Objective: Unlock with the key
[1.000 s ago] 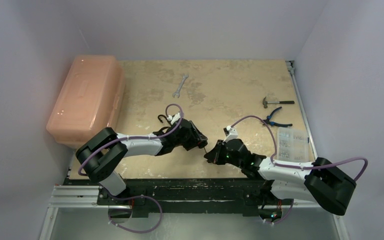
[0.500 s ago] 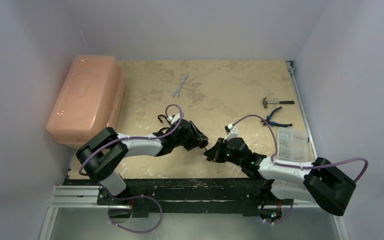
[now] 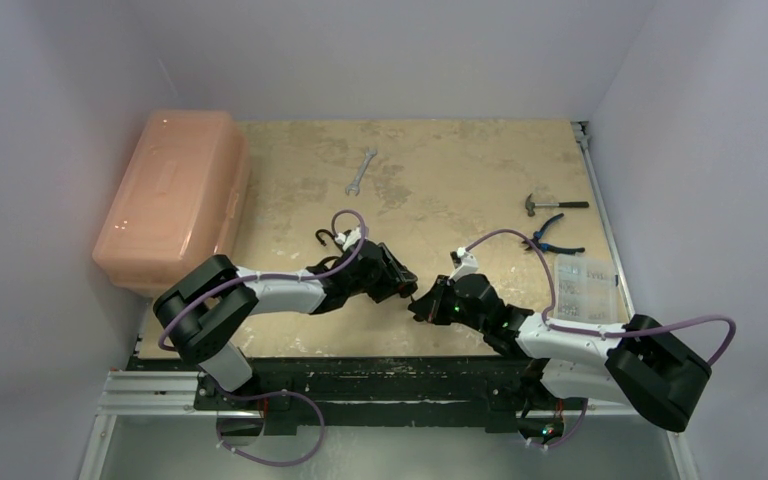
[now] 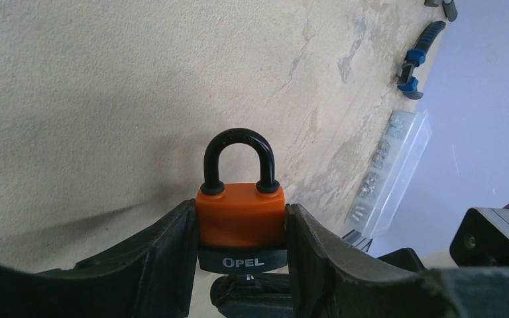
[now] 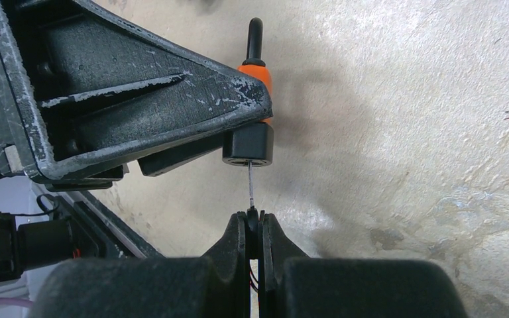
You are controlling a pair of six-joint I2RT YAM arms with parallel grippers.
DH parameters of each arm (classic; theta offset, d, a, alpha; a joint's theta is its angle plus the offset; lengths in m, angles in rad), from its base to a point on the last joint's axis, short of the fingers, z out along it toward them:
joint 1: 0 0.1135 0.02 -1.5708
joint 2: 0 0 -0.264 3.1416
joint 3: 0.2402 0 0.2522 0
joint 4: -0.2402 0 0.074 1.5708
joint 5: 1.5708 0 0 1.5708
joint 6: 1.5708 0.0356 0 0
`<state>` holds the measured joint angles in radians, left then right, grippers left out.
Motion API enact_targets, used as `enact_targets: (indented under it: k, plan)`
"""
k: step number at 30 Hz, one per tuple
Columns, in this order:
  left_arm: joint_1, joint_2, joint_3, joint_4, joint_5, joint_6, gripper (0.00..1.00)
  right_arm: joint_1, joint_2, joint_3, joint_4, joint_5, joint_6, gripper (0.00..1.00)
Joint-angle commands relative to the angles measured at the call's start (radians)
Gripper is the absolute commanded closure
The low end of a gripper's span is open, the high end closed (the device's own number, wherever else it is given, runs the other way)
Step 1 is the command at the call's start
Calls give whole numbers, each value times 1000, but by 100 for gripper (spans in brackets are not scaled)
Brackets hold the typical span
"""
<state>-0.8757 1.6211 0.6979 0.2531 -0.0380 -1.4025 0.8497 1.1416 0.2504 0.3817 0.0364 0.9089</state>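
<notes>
Beige surface (image 3: 440,170), wrench (image 3: 361,170) upper centre, pliers (image 3: 550,235) right. Arms meet low centre: left pincer (image 4: 240,222) clamps padlock (image 4: 240,212), right pincer (image 5: 253,222) pinches key (image 5: 251,185).

A large salmon-pink plastic box (image 3: 170,195) sits along the left edge of the pale, worn table (image 3: 460,160), overhanging it. A silver wrench (image 3: 361,170) lies near the far edge, about midway across. By the right edge lie a small hammer (image 3: 550,204), blue-handled pliers (image 3: 552,237) just nearer, and a clear parts case (image 3: 585,290) nearer still.
</notes>
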Motion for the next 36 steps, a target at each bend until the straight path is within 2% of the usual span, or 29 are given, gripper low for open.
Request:
enact_targets:
  k: [1, 24, 32, 36]
  plan:
    - [-15, -6, -5, 75, -2, -22, 100, -15, -2, 4, 23, 30, 25, 100]
    - [-38, -36, -36, 94, -36, -59, 100, -17, -18, 41, 4, 39, 105, 100]
    - [-54, -41, -38, 94, -54, -69, 100, -15, -46, 111, -133, 142, 19, 100]
    - [-61, -48, -39, 97, -67, -73, 100, -15, -58, 112, -116, 96, 46, 100]
